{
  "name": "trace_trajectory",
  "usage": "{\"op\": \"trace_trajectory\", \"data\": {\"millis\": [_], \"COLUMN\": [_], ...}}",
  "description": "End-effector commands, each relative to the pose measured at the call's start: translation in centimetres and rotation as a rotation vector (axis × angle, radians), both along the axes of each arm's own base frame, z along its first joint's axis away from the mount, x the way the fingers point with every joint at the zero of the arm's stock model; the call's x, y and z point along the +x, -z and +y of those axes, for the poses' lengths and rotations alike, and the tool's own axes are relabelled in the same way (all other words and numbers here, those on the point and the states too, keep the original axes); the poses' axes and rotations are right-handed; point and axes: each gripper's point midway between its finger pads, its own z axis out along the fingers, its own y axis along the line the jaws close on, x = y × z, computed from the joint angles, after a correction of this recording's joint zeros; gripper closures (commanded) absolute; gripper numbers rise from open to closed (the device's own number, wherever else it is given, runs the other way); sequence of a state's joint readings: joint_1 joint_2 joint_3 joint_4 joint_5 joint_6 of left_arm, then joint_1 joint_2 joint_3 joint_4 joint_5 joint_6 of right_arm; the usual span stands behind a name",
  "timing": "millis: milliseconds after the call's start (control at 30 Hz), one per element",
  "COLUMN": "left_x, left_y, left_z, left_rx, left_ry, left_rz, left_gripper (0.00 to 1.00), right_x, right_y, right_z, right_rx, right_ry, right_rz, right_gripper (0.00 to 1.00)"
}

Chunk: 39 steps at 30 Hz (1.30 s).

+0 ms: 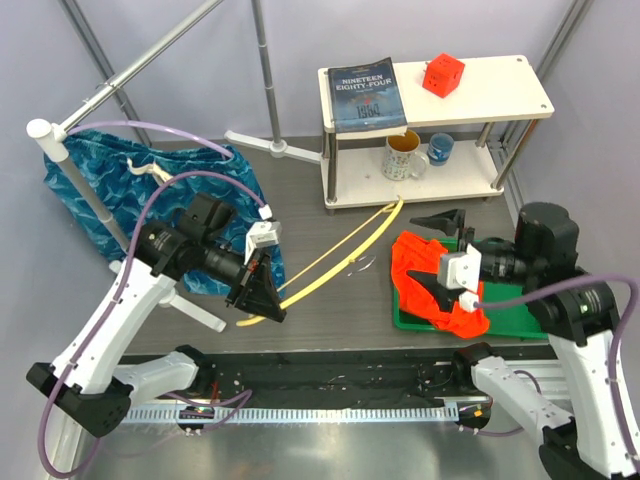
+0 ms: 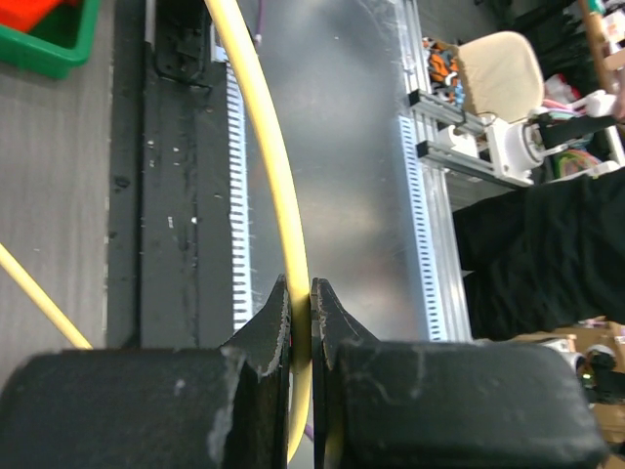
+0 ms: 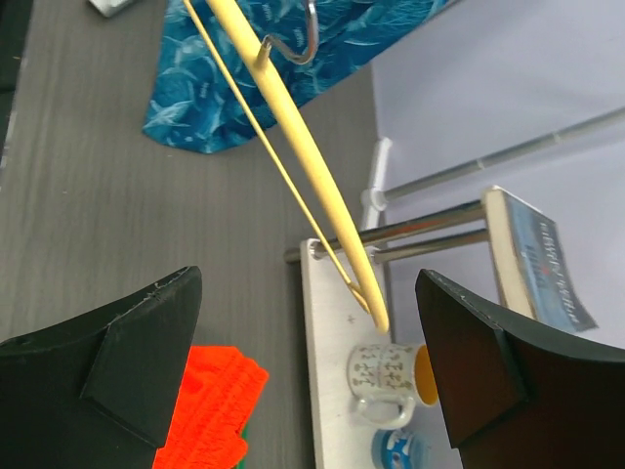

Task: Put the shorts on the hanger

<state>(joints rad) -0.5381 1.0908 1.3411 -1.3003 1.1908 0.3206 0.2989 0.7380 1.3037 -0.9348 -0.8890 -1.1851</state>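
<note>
The left wrist view shows the left tool (image 2: 301,293) pinching the hanger (image 2: 278,186); overhead, the right tool (image 1: 437,257) hangs spread above the shorts (image 1: 408,255).

Left tool (image 2: 301,293) pinches yellow hanger (image 2: 277,176) bar; green tray (image 2: 39,54) corner top left

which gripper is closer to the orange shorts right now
Right. The right gripper is open directly over the shorts in the green tray; the left gripper is across the table, shut on the yellow hanger.
</note>
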Motion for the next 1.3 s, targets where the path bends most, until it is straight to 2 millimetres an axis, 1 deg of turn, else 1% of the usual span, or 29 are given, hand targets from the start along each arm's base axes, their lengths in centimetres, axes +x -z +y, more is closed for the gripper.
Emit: {"op": "trace_trajectory", "data": {"millis": [0, 133, 167, 200, 233, 300, 333, 367, 400, 433, 467, 500, 533, 600, 633, 667, 733, 800, 833, 900, 933, 967, 1000, 1033, 1067, 1133, 1200, 1233, 1267], "left_x": [-1.5, -1.5, -1.6, -1.6, -1.6, -1.8, -1.8, -1.7, -1.9, -2.0, -1.8, -1.7, -1.7, -1.5, -1.2, -0.7, 0.4, 1.9, 3.8, 5.5, 6.5, 7.6, 8.0, 8.2, 8.3, 8.7, 9.7, 9.8, 10.4], "left_y": [-1.3, -1.0, -1.1, -1.1, -1.0, -0.8, -0.6, -0.6, -0.4, -0.3, -0.3, -0.4, -0.4, -0.5, 0.0, 0.2, 0.8, 0.4, 0.8, -0.5, -1.2, -1.6, -2.9, -3.6, -4.3, -4.4, -4.0, -4.0, -4.5], "left_z": [0.0, 0.0, 0.0, 0.0, 0.0, 0.0, 0.0, -0.1, -0.1, -0.1, -0.2, -0.1, 0.0, 0.4, 0.7, 0.9, 1.4, 1.8, 2.3, 3.0, 3.2, 3.9, 4.1, 4.2, 4.1, 3.8, 3.2, 2.7, 2.2], "left_rx": [-0.081, -0.079, -0.080, -0.081, -0.079, -0.076, -0.075, -0.080, -0.078, -0.079, -0.081, -0.082, -0.081, -0.072, -0.052, -0.038, 0.012, 0.037, 0.091, 0.115, 0.114, 0.137, 0.119, 0.103, 0.086, 0.090, 0.117, 0.116, 0.099], "left_ry": [0.047, 0.046, 0.046, 0.045, 0.043, 0.047, 0.047, 0.049, 0.050, 0.051, 0.043, 0.036, 0.030, 0.005, -0.021, -0.048, -0.115, -0.183, -0.264, -0.349, -0.384, -0.428, -0.439, -0.435, -0.418, -0.404, -0.375, -0.353, -0.356], "left_rz": [0.054, 0.070, 0.083, 0.091, 0.096, 0.113, 0.123, 0.130, 0.165, 0.182, 0.187, 0.182, 0.174, 0.134, 0.081, 0.045, -0.045, -0.134, -0.213, -0.319, -0.382, -0.465, -0.534, -0.586, -0.633, -0.643, -0.646, -0.652, -0.685], "left_gripper": [1.00, 1.00, 1.00, 0.99, 0.99, 0.99, 0.98, 0.98, 0.98, 0.98, 0.98, 0.99, 0.99, 0.96, 0.95, 0.93, 0.82, 0.73, 0.69, 0.64, 0.52, 0.31, 0.29, 0.15, 0.04, 0.00, 0.00, 0.00, 0.00], "right_x": [0.4, 1.3, 1.2, 1.7, 1.2, 1.4, 1.0, 1.1, 1.1, 1.7, 1.0, 1.0, 1.2, 1.3, 1.3, 1.3, 1.7, 1.4, 1.4, 1.4, 1.4, 1.3, 1.0, 1.2, 1.1, 1.9, 2.1, 2.0, 1.9], "right_y": [0.2, 0.6, 0.8, 0.9, 1.2, 2.0, 2.6, 3.4, 3.3, 4.0, 4.2, 4.7, 5.2, 5.4, 5.4, 5.2, 4.9, 4.8, 4.7, 5.1, 5.3, 5.5, 6.2, 6.6, 6.8, 7.5, 7.9, 7.6, 7.8], "right_z": [1.7, 2.9, 3.3, 3.8, 4.6, 5.7, 6.9, 7.5, 8.4, 9.1, 10.1, 10.5, 10.9, 11.0, 10.9, 10.7, 10.2, 9.4, 9.2, 8.3, 8.0, 7.6, 7.3, 7.0, 6.7, 6.5, 6.5, 6.5, 6.6], "right_rx": [-0.010, 0.019, 0.040, 0.044, 0.032, 0.011, -0.024, -0.038, -0.038, -0.059, -0.072, -0.088, -0.107, -0.123, -0.116, -0.110, -0.091, -0.072, -0.065, -0.058, -0.064, -0.069, -0.084, -0.094, -0.105, -0.112, -0.122, -0.119, -0.128], "right_ry": [-0.117, -0.150, -0.148, -0.159, -0.184, -0.195, -0.211, -0.220, -0.233, -0.215, -0.245, -0.246, -0.242, -0.224, -0.202, -0.186, -0.136, -0.092, -0.074, -0.001, 0.022, 0.041, 0.069, 0.101, 0.125, 0.202, 0.236, 0.240, 0.243], "right_rz": [0.114, 0.233, 0.297, 0.305, 0.313, 0.314, 0.299, 0.299, 0.275, 0.279, 0.280, 0.292, 0.316, 0.335, 0.363, 0.367, 0.364, 0.381, 0.390, 0.448, 0.465, 0.483, 0.536, 0.558, 0.584, 0.639, 0.685, 0.694, 0.711], "right_gripper": [0.05, 0.07, 0.08, 0.08, 0.09, 0.10, 0.11, 0.13, 0.16, 0.25, 0.31, 0.37, 0.50, 0.65, 0.78, 0.99, 0.99, 0.99, 0.99, 0.99, 0.99, 0.99, 0.99, 0.99, 0.99, 0.99, 0.99, 0.99, 0.99]}}
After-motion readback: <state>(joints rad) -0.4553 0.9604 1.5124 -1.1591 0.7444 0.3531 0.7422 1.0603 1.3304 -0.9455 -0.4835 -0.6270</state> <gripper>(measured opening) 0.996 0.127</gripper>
